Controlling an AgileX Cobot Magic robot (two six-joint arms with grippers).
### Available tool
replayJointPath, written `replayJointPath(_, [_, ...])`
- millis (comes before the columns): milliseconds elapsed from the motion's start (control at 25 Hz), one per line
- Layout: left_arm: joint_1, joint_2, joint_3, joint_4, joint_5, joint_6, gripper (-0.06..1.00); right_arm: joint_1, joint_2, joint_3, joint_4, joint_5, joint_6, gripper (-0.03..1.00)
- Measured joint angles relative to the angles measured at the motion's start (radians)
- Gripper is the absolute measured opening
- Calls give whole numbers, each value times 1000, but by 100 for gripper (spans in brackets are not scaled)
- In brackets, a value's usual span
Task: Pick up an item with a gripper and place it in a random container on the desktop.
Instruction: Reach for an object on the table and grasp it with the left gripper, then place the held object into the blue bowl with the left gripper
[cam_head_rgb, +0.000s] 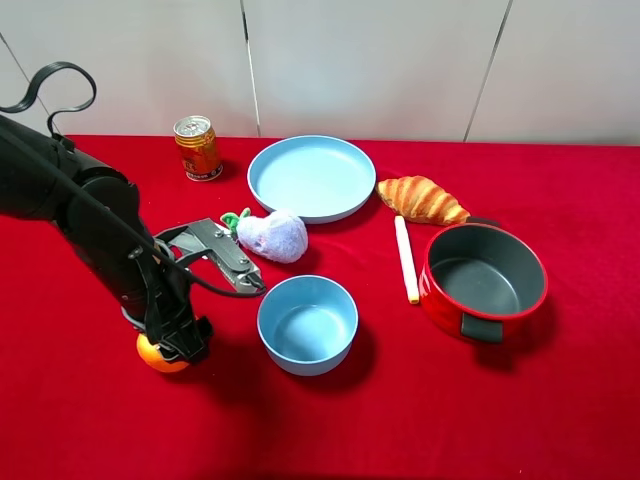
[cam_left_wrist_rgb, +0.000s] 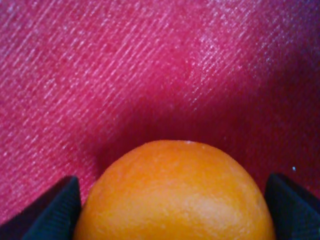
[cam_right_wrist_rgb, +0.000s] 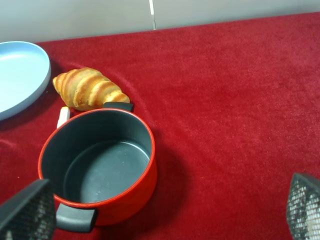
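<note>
The orange fruit (cam_head_rgb: 157, 356) rests on the red desktop (cam_head_rgb: 560, 420) at the front left. My left gripper (cam_head_rgb: 172, 338) points down over it. In the left wrist view the fruit (cam_left_wrist_rgb: 175, 195) fills the gap between the two black fingertips (cam_left_wrist_rgb: 50, 210), which touch its sides. The small deep light-blue bowl (cam_head_rgb: 307, 323) stands empty just right of the fruit. My right gripper (cam_right_wrist_rgb: 165, 220) is out of the high view; its wrist view shows its jaws wide apart and empty above the cloth.
A grey-purple plush toy (cam_head_rgb: 273, 236) lies behind the bowl. A wide blue plate (cam_head_rgb: 311, 177), a drink can (cam_head_rgb: 197, 148) and a croissant (cam_head_rgb: 422, 199) sit at the back. A white stick (cam_head_rgb: 406, 258) and a red pot (cam_head_rgb: 483, 279) are at the right.
</note>
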Motion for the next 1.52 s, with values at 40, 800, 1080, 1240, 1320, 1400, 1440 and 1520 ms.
replayJointPath(40, [0,0,0,0,2,0,71,0,0,0,0,0,0,69])
replayJointPath(800, [0,-50,-34,0,99,-2,71,0,0,0,0,0,0,69])
replayJointPath(1080, [0,-83,-78,-1,197,-2,71,0,0,0,0,0,0,69])
replayJointPath(1240, [0,-109,-98,-2,235,-2,71,0,0,0,0,0,0,69])
replayJointPath(1320, [0,-126,-105,-4,253,-2,71,0,0,0,0,0,0,69])
replayJointPath(1400, [0,-141,-117,-4,274,-3,71,0,0,0,0,0,0,69])
replayJointPath(1440, [0,-147,-123,-4,287,-3,71,0,0,0,0,0,0,69])
replayJointPath(1520, [0,-156,-146,-4,324,-3,71,0,0,0,0,0,0,69])
